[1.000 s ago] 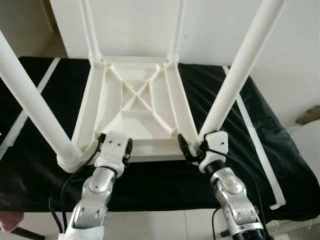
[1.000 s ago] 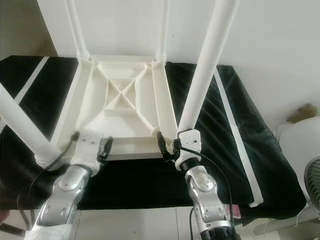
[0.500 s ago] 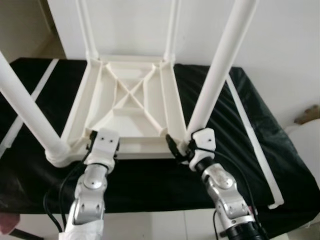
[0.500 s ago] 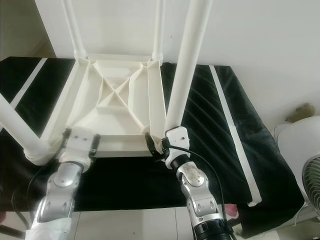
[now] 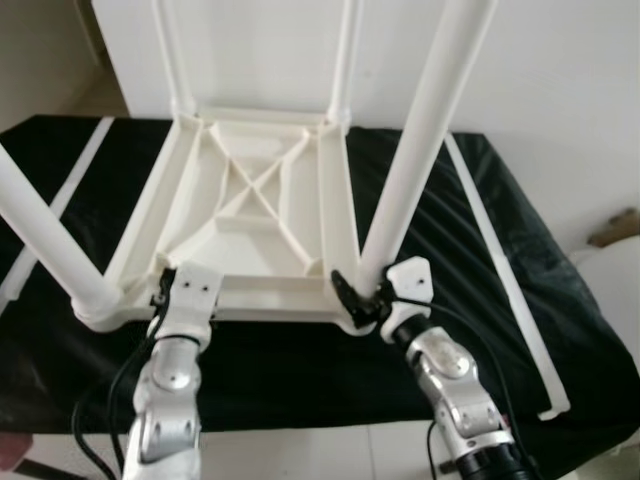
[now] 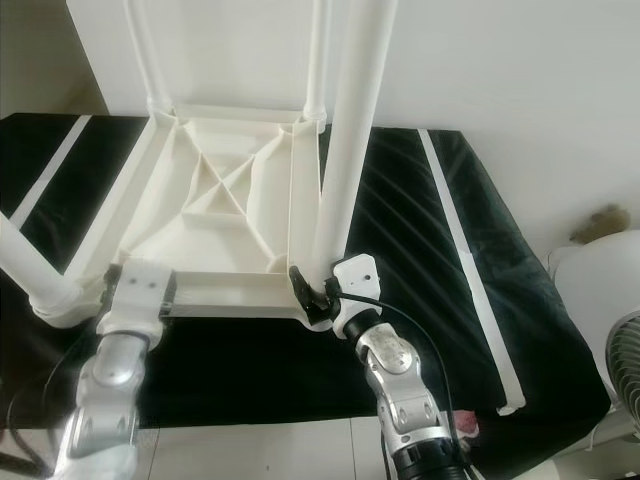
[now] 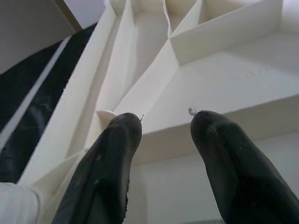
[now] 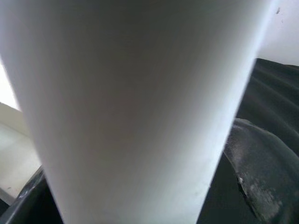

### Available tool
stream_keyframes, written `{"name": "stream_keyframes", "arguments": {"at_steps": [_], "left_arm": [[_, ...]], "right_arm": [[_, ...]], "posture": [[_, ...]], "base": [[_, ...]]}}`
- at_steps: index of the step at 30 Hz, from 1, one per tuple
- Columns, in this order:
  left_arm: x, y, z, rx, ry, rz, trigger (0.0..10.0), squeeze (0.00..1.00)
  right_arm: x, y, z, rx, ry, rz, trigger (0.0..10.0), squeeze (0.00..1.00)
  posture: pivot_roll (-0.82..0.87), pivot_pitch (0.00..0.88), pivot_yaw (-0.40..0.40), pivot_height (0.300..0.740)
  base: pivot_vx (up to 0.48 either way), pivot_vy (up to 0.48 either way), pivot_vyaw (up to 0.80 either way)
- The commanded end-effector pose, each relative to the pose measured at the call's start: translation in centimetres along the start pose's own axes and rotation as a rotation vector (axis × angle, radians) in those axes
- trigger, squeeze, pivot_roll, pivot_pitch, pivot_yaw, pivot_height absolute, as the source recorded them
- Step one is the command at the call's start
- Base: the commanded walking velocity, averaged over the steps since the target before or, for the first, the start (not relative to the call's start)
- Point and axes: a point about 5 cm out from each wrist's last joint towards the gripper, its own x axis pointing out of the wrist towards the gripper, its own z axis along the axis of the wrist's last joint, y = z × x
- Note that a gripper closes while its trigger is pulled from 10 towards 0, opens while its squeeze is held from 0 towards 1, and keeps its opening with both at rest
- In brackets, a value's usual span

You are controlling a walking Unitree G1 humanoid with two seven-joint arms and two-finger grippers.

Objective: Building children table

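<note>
The white children's table (image 5: 250, 205) lies upside down on the black-covered worktop (image 5: 520, 300), legs up, toward the worktop's back edge. The right pincer (image 5: 362, 300) stands open around the near right leg (image 5: 415, 160) at its base. The left pincer (image 7: 163, 133) is spread at the table's near rim beside the near left leg (image 5: 45, 235).
</note>
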Motion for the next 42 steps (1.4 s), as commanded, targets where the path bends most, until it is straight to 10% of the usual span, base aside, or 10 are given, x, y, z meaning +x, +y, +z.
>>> {"name": "stream_keyframes", "arguments": {"at_steps": [1,6,12,42], "left_arm": [[-2.1,2.2,-4.0,0.048,0.152,0.484,10.0,0.0],[-3.6,0.5,-4.6,0.008,0.003,0.082,10.0,0.0],[-4.1,-0.6,-5.1,0.017,-0.025,-0.114,10.0,0.0],[-5.9,1.2,-7.3,-0.032,-0.079,-0.286,10.0,0.0]], "right_arm": [[-0.8,-0.7,-1.0,-0.001,0.05,-0.026,10.0,0.0],[-0.5,-0.8,-1.0,-0.006,0.047,-0.011,10.0,0.0],[-0.3,-0.7,-1.0,-0.008,0.045,0.007,10.0,0.0],[2.7,2.6,-1.1,0.017,0.042,0.181,10.0,0.0]], "posture": [[-0.04,0.122,-0.021,0.74],[-0.03,0.115,-0.017,0.74],[-0.02,0.109,-0.017,0.74],[0.0,0.102,-0.001,0.74]], "base": [[0.0,0.0,0.0],[0.0,0.0,0.0],[0.0,0.0,0.0],[0.0,0.0,0.0]]}}
